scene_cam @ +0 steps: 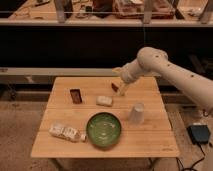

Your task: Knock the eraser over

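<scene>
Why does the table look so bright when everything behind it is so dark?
Camera view: the wooden table is warmly lit and pale, while the space under the counter behind it sits in deep shadow. The eraser shows dark against the wood. The end effector hangs over the table's far side, beside the dark red stick.

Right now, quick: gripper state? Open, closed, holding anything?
Gripper: low over the table, well right of the eraser, not touching it; mostly open.
</scene>
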`<state>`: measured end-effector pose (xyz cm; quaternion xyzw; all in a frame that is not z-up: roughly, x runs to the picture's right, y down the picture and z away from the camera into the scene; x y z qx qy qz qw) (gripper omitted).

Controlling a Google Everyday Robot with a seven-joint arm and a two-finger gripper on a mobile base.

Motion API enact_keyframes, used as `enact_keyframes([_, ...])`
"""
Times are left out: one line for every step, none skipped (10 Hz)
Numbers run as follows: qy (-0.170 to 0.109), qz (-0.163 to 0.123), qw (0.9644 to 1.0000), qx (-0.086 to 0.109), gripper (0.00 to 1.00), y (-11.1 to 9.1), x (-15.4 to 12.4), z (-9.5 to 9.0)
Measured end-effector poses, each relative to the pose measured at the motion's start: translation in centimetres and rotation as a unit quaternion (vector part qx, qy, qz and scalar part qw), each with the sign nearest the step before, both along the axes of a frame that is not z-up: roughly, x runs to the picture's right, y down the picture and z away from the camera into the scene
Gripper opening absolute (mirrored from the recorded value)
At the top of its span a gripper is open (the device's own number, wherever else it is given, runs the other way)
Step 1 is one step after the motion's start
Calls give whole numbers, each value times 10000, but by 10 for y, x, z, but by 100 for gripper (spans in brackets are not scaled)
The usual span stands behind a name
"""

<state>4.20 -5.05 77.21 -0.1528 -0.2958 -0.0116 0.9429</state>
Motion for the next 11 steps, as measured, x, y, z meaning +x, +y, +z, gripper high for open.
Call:
enact_keyframes([-210,94,9997,88,53,-7,-24,6])
enact_keyframes([-378,182,9990,141,43,-12,-45,14])
enact_keyframes([-542,256,9980,199,31,-15,-66,25])
enact_keyframes([-635,291,9973,229,23,-17,-78,33])
enact_keyframes([-754,327,9963,245,12,-18,-93,44])
enact_keyframes([-888,365,9952,201,3,-17,-109,56])
enact_keyframes([-1002,378,9941,144,0,-16,-122,66])
enact_keyframes([-1087,358,9934,97,0,-14,-132,76])
enact_keyframes([-1168,332,9926,62,0,-13,-143,87])
enact_keyframes([-1202,339,9922,40,0,-14,-150,98])
enact_keyframes([-1215,364,9919,33,0,-16,-156,107])
